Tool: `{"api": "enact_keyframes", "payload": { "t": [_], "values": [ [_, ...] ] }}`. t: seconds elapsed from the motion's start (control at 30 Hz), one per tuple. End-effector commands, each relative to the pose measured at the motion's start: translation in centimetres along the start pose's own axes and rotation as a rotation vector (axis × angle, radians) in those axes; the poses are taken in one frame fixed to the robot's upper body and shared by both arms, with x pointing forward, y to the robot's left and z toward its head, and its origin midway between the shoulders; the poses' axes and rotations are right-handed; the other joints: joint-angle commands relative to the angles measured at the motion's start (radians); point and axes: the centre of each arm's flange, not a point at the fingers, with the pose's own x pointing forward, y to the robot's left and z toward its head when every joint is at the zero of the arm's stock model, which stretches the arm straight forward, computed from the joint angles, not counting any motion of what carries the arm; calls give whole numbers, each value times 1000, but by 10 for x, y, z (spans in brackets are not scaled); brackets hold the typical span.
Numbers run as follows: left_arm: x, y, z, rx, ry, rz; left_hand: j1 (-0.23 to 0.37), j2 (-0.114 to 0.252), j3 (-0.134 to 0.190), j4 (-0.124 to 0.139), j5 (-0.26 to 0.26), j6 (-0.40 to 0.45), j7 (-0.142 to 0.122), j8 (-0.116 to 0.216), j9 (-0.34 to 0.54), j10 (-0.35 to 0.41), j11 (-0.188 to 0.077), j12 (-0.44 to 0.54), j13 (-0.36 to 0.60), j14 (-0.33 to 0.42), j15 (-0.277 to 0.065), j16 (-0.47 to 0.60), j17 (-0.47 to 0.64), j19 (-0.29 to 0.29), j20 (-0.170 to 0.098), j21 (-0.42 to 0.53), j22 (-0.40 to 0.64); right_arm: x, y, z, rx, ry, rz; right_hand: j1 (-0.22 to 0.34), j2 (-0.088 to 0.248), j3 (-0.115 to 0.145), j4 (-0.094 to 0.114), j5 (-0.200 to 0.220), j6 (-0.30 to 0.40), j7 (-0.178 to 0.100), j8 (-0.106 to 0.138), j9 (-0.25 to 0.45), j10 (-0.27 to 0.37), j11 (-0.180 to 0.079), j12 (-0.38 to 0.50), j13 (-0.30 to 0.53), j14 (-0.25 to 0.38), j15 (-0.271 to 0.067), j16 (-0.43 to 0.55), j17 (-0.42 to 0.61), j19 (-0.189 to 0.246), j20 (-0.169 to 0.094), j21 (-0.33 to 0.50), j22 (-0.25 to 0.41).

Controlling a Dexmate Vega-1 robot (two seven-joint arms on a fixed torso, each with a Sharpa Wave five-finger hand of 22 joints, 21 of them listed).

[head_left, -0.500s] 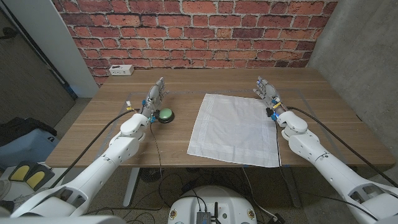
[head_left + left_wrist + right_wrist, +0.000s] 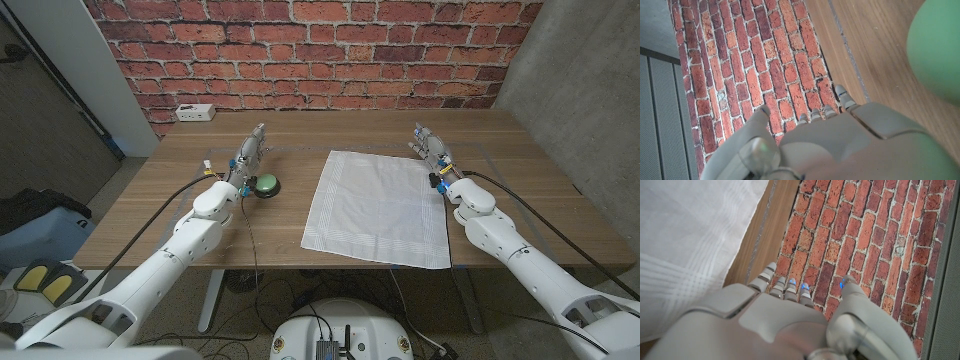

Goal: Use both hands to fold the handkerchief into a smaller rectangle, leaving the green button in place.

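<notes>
A white handkerchief (image 2: 378, 208) lies spread flat on the wooden table (image 2: 300, 135), right of the middle; its cloth also shows in the right wrist view (image 2: 685, 245). The green button (image 2: 265, 184) on its black base sits left of the cloth, and its green dome shows in the left wrist view (image 2: 936, 50). My left hand (image 2: 247, 157) hovers edge-on above the table just beside the button's left, fingers straight and holding nothing. Beside the cloth's far right corner hovers my right hand (image 2: 430, 150), fingers straight, empty.
A white power strip (image 2: 194, 112) lies at the table's far left edge. A brick wall (image 2: 320, 50) runs behind the table. A black cable (image 2: 252, 240) runs from my left wrist over the near edge.
</notes>
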Motion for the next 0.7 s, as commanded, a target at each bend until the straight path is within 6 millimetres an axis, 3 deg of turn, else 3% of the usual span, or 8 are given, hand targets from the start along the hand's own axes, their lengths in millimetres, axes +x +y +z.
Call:
{"api": "enact_keyframes", "payload": {
  "t": [0.03, 0.47, 0.7],
  "values": [
    [-1, -9, 18, 183, -7, -27, 7, 0, 5, -6, 5, -35, 21, 9, 5, -41, 9, 9, 4, -25, 2, 1, 3, -49, 11, -11, 5, -13, 2, 7, -103, 19, -18, 6, 0, 5, 2, 5, 4, -7, 4, 4, 8, 8, 4, 5, 2, 12, 3, 2, 3, 9, -4, 3],
    [-7, -27, 36, 395, -14, -67, 6, 1, 4, -8, 4, -7, 18, 15, 5, -30, 14, 10, 4, -32, 0, -1, 3, -75, 50, -33, 5, -28, 6, 20, -233, 39, -25, 7, 1, 6, 2, 6, 17, -8, 7, 4, 26, 14, 9, 6, 6, 14, 4, 3, 1, 13, -6, 3],
    [-12, -38, 47, 521, -14, -91, 6, 2, 4, -9, 3, -10, 40, 11, 5, -31, 14, 8, 4, -40, 5, -3, 3, -81, 53, -42, 6, -41, 7, 24, -264, 32, -32, 8, 1, 7, 1, 6, 25, -9, 9, 4, 29, 14, 9, 6, 6, 14, 3, 3, -2, 16, -7, 3]
  ]
}}
